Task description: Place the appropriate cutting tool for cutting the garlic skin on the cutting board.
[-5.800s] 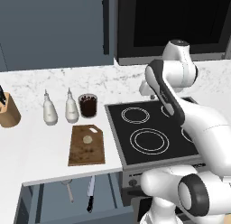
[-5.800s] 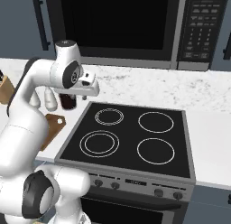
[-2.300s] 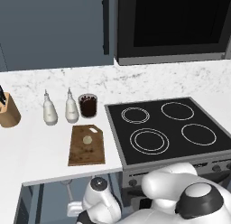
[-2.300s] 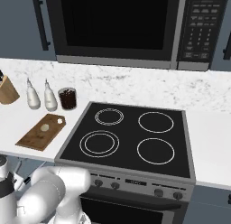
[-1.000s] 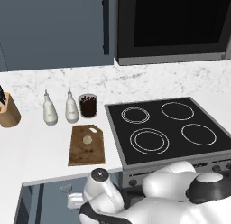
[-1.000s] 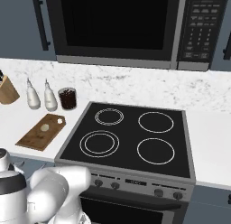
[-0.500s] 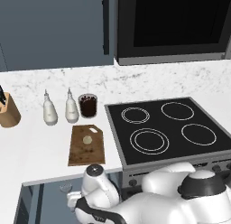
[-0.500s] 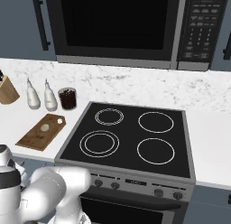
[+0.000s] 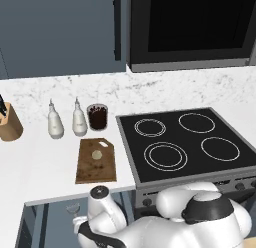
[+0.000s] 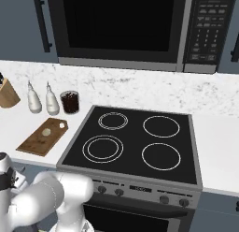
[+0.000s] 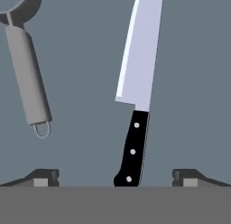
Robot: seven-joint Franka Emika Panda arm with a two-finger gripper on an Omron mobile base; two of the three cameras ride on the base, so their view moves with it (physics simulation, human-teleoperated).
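Note:
In the hand view the cutting tool (image 11: 135, 105) lies on the grey drawer floor, silver blade pointing up the frame, black riveted handle (image 11: 131, 151) toward me. My gripper (image 11: 116, 178) is open just above the handle's end, one fingertip (image 11: 45, 175) on each side and well apart from it. On the counter sits the dark brown cutting board (image 9: 96, 160) (image 10: 43, 136) with the pale garlic (image 9: 97, 154) (image 10: 46, 132) on it. My arm bends down into the open drawer below the board and hides the knife in both base views.
A grey metal utensil (image 11: 27, 78) (image 9: 72, 208) lies in the drawer left of the knife. Behind the board stand two white bottles (image 9: 55, 123), a dark cup (image 9: 97, 116) and a tan knife block (image 9: 10, 124). The black stove (image 9: 185, 142) is on the right.
The arm has swung from above the stove down into the open drawer under the counter. Over the last second it has shifted only slightly there. Board and garlic have not moved.

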